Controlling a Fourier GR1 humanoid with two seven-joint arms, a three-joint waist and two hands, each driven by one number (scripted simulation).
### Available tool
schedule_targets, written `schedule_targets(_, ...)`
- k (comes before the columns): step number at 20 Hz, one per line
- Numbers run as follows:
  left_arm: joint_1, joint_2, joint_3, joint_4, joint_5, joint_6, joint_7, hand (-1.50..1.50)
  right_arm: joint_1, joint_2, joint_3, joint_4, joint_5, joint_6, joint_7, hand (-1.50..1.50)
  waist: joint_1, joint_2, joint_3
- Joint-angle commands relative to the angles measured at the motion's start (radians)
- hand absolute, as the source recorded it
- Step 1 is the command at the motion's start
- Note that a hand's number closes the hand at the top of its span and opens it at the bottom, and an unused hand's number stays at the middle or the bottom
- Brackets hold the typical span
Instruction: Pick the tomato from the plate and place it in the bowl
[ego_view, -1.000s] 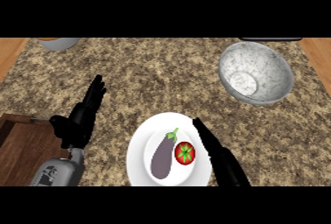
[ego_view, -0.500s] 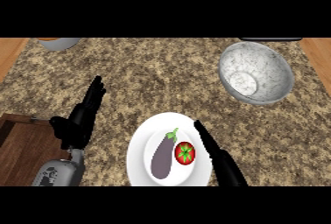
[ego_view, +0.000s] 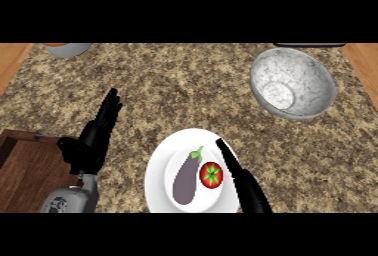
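Note:
A red tomato (ego_view: 210, 175) with a green top lies on the white plate (ego_view: 164, 165) at the lower middle, right of a purple eggplant (ego_view: 187, 178). My right hand (ego_view: 241, 181) is open, its straight fingers stretched along the tomato's right side over the plate's edge. The marbled grey bowl (ego_view: 291, 82) stands empty at the upper right, well away from the plate. My left hand (ego_view: 94, 137) rests open at the left, fingers pointing up.
A dark wooden board (ego_view: 26, 170) lies at the lower left beside my left forearm. A pale round vessel (ego_view: 66, 48) shows at the top left edge. Speckled counter (ego_view: 184, 85) lies between plate and bowl.

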Motion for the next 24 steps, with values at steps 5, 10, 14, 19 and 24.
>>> schedule_targets(5, 0.010, -0.003, 0.023, -0.062, -0.004, -0.036, 0.067, 0.00, 0.011, 0.000, 0.001, 0.033, 0.044, -0.042, -0.006, -1.50, 0.000, -0.001, 0.000)
schedule_targets(10, -0.003, -0.048, -0.003, -0.031, -0.044, 0.000, 0.033, 0.00, -0.084, 0.013, -0.041, 0.184, 0.136, -0.072, 0.022, -1.50, 0.000, 0.000, 0.000)
schedule_targets(14, 0.020, -0.010, 0.058, -0.018, -0.015, -0.050, -0.006, 0.00, -0.095, 0.011, -0.032, 0.245, 0.147, -0.042, 0.000, -1.50, 0.002, 0.000, 0.000)
schedule_targets(19, 0.001, -0.046, 0.038, 0.009, -0.039, -0.047, -0.008, 0.00, -0.059, 0.011, 0.022, 0.296, 0.131, -0.066, -0.104, 1.50, -0.001, 0.000, 0.000)
schedule_targets(24, -0.049, -0.065, 0.038, 0.051, -0.048, -0.028, 0.001, 0.00, -0.167, -0.005, 0.047, 0.421, 0.194, -0.038, -0.199, 1.50, 0.001, 0.001, 0.000)
